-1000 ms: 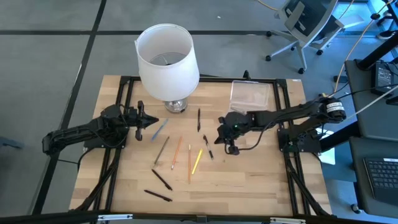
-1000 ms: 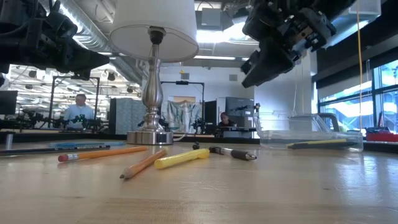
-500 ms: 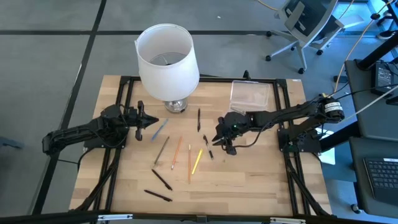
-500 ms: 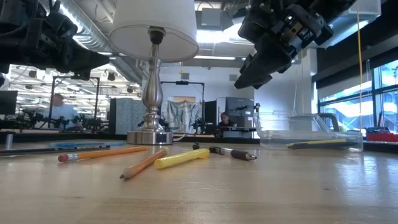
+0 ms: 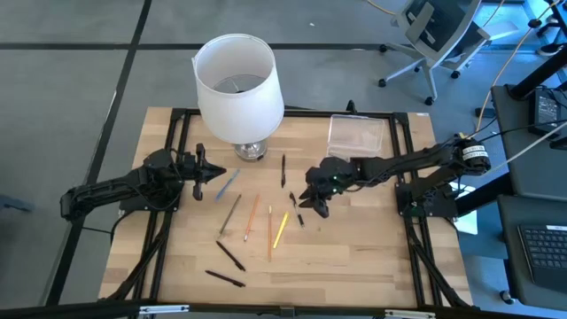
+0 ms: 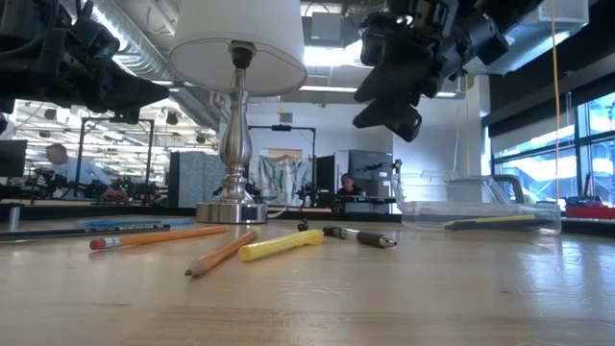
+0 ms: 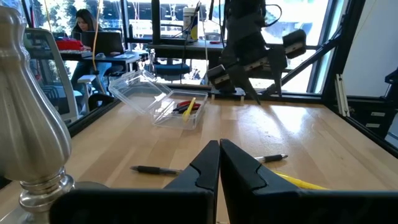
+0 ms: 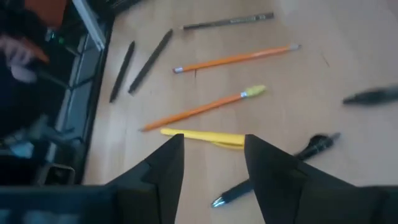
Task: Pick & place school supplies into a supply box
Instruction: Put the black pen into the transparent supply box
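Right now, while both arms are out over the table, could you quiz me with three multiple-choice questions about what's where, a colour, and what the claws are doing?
1. Where is the supply box?
A. at the table's far right corner
B. under the lamp
C. by the left arm

2. What colour is the pen beneath the right gripper?
A. blue
B. yellow
C. red

3. How is the left gripper?
A. holding a pencil
B. wide open
C. shut and empty

Answers:
1 A: the high view shows it beside the lamp, near the right arm.
2 B: the yellow pen lies between its open fingers.
3 C: its fingers meet with nothing between.
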